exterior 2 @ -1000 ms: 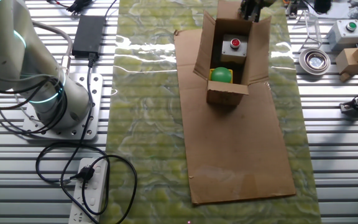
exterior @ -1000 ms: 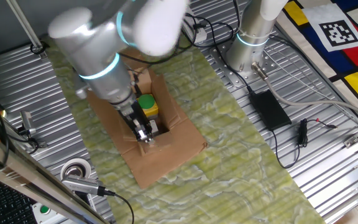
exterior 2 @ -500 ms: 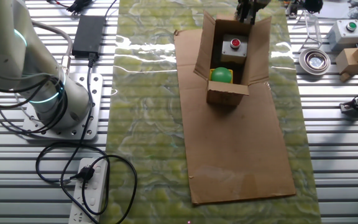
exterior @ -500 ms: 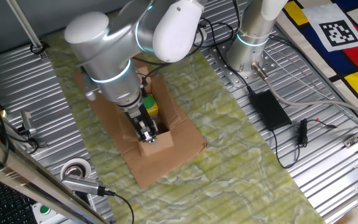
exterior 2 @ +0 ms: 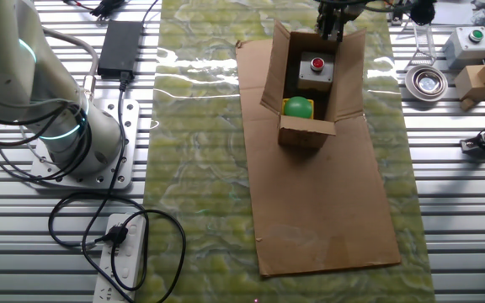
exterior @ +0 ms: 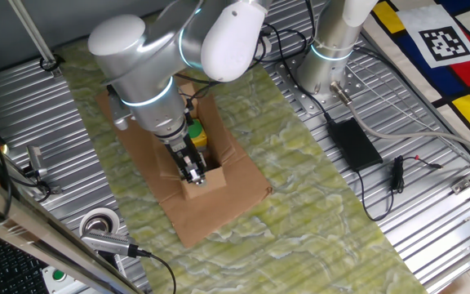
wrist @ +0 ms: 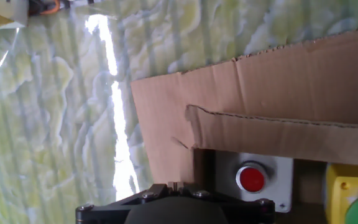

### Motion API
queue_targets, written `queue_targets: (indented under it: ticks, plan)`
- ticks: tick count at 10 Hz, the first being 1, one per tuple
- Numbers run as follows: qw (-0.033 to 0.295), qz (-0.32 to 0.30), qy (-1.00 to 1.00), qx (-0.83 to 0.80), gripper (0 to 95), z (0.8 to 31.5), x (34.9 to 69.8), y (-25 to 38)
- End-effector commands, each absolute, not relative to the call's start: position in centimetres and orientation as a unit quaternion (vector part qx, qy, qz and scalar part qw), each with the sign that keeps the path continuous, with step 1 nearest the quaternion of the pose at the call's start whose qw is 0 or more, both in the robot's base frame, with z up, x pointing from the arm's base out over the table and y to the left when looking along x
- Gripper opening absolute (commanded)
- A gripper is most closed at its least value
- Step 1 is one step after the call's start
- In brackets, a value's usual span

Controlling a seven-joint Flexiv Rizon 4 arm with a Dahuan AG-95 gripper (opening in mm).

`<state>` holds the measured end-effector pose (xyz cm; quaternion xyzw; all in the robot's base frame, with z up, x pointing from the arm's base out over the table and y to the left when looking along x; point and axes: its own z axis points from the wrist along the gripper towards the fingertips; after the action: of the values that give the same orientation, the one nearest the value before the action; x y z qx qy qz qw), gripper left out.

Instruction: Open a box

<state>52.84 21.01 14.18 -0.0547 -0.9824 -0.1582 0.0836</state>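
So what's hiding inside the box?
Inside the box sit a grey unit with a red button and a yellow unit with a green button. Anything beneath them is covered. The hand hangs at the far flap.

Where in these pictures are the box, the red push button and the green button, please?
box (exterior 2: pixel 306 132): the other fixed view, near end wall.
red push button (wrist: pixel 252 178): hand view, red cap.
green button (exterior 2: pixel 298 107): the other fixed view, domed top.
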Motion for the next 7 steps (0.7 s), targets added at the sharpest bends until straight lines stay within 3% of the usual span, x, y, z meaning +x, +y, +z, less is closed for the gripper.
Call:
queue_targets:
  ticks: [1,4,7]
  plan:
    - [0.086,-0.154,-0.983,-0.053,0.0,15.0,52.7,21.2]
    - [0.092,-0.129,-0.987,-0.031,0.0,16.5,52.3,21.2]
    - [0.111,-0.048,-0.992,0.039,0.0,19.6,51.2,19.5]
